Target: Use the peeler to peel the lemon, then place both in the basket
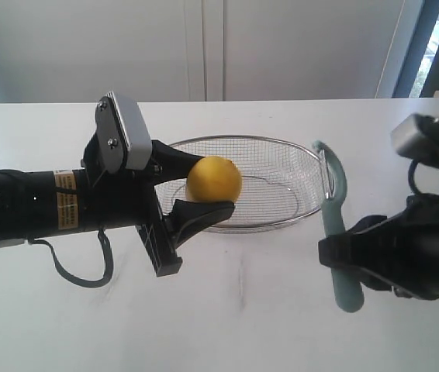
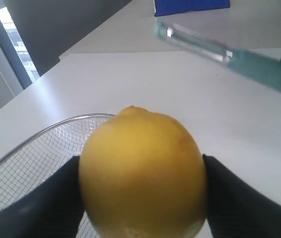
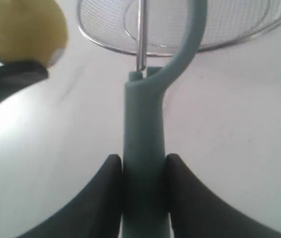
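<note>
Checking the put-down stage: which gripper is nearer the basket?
Left. The left gripper, holding the lemon, hangs at the rim of the basket; the right gripper, gripping the peeler, stands off its opposite end.

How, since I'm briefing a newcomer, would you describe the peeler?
On the white table, look beside the wire basket. The right hand grips the peeler there. It alone is slim and pale teal, with a curved head.

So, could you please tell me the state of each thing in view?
lemon: held aloft in the left end effector, skin looks unpeeled.
peeler: gripped by its handle in the right end effector, apart from the lemon.
basket: upright on the table, nothing visible inside.
left end effector: shut on the lemon.
right end effector: shut on the peeler.
</note>
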Robot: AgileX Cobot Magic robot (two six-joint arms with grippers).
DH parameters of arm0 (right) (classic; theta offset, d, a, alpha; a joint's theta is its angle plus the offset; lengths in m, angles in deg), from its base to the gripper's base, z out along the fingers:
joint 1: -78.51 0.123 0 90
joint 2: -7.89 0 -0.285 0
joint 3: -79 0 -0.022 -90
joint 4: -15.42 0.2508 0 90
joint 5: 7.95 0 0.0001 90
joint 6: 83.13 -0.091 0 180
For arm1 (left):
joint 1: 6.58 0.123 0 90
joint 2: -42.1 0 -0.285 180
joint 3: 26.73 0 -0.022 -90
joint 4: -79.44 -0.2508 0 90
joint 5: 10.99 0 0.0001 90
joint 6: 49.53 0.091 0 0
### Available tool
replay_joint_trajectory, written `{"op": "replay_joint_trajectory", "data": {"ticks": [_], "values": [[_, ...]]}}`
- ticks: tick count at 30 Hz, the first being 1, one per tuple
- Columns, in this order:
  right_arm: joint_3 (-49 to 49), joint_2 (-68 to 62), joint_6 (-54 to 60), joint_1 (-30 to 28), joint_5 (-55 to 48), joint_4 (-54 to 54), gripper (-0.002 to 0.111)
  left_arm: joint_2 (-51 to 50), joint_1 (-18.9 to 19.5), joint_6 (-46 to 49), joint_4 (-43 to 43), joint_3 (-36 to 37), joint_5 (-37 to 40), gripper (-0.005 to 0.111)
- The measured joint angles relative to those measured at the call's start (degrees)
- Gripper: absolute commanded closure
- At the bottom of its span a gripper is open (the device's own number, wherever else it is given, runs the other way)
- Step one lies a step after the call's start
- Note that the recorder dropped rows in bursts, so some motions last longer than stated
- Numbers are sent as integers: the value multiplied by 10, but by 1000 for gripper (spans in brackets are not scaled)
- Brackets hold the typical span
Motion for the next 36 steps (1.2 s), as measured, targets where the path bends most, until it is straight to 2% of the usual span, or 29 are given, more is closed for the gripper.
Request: {"op": "replay_joint_trajectory", "data": {"ticks": [6,11,13,36], "values": [[-12,-128,202,0,16,199,108,0,0,0,0,0,-12,107],[-12,-230,470,0,-59,500,108,0,0,0,0,0,-12,107],[-12,-245,505,0,-84,545,108,0,0,0,0,0,-12,107],[-12,-248,526,0,-105,585,108,0,0,0,-1,0,-12,107]]}}
